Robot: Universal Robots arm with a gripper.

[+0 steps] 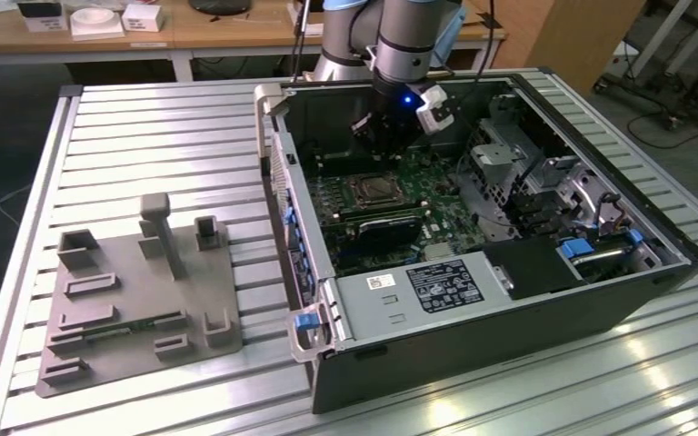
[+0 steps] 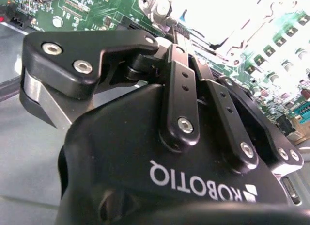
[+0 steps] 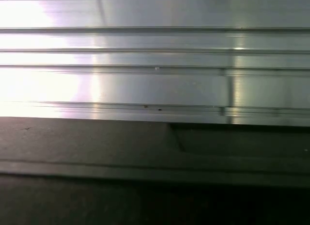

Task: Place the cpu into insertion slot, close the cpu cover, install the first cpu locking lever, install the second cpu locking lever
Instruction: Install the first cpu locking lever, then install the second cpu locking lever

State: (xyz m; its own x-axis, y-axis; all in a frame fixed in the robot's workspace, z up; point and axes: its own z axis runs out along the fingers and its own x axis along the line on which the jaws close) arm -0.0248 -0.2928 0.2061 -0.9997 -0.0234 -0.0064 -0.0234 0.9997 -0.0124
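Note:
An open computer case (image 1: 471, 354) lies on the slatted metal table, with the green motherboard (image 1: 428, 177) showing inside. On the board sits the insertion slot (image 1: 373, 191), a square socket with a silver rim; glare washes it out in the second wrist view (image 2: 227, 16). My gripper (image 1: 377, 147) hangs just above and behind it, toward the case's far wall. In the second wrist view the black fingers meet at their tips (image 2: 175, 31), shut, and nothing shows between them. I cannot make out the cpu, the cpu cover or the locking levers separately.
A grey moulded fixture tray (image 1: 143, 300) lies on the table at the exterior view's left. The case walls (image 1: 279, 182) ring the board. A labelled metal box (image 1: 446, 286), drive cage (image 1: 507, 150) and cables crowd the right. Table slats (image 3: 155, 84) show in the first wrist view.

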